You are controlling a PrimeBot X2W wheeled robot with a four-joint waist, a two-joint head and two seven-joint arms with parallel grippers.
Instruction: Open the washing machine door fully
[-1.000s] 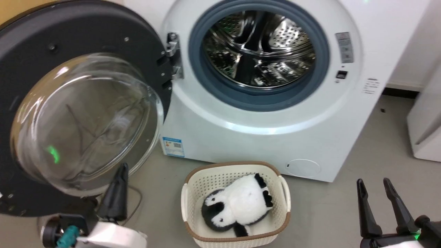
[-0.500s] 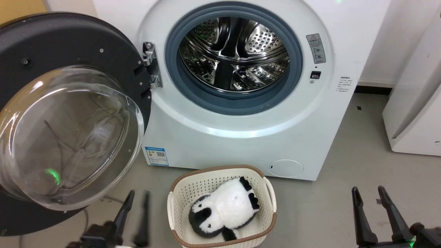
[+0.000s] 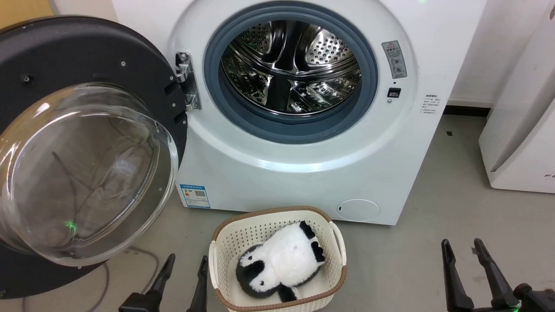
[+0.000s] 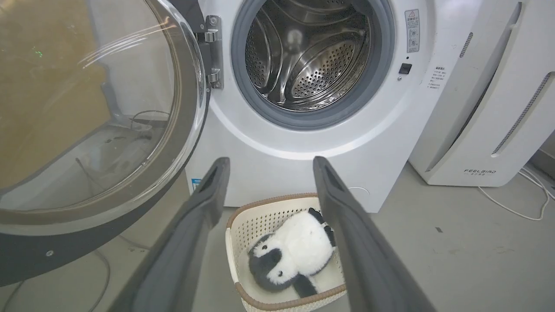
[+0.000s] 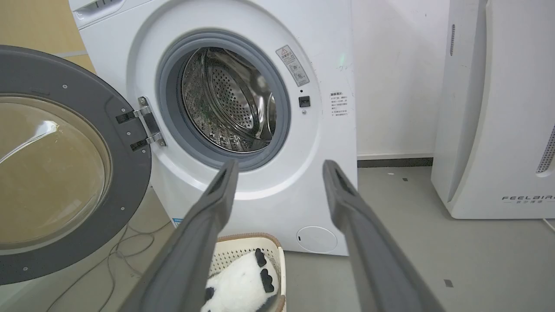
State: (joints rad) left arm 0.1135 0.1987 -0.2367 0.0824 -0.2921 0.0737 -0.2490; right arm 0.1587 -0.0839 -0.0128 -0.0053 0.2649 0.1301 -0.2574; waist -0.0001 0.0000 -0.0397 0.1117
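The washing machine (image 3: 303, 177) (image 4: 282, 169) (image 5: 286, 195) stands ahead with its steel drum (image 3: 290, 69) exposed. Its round door (image 3: 78, 47) (image 4: 26, 255) (image 5: 69, 82) is swung wide to the left, dark-grey inner face and clear glass bowl (image 3: 82, 173) facing me. My left gripper (image 3: 185, 265) (image 4: 269, 167) is open at the bottom, below the bowl and left of the basket, touching nothing. My right gripper (image 3: 461, 248) (image 5: 281, 171) is open at the lower right over bare floor, holding nothing.
A cream basket (image 3: 334, 234) (image 4: 234, 234) with a black-and-white plush toy (image 3: 282, 260) sits on the floor before the machine. A white appliance (image 3: 520, 143) (image 5: 498, 108) stands at the right. Cables (image 3: 143, 255) lie on the floor under the door.
The head camera has shifted, so the whole scene sits further left. My left gripper has pulled away from the door's lower edge and now sits low beside the basket. The right gripper stays put.
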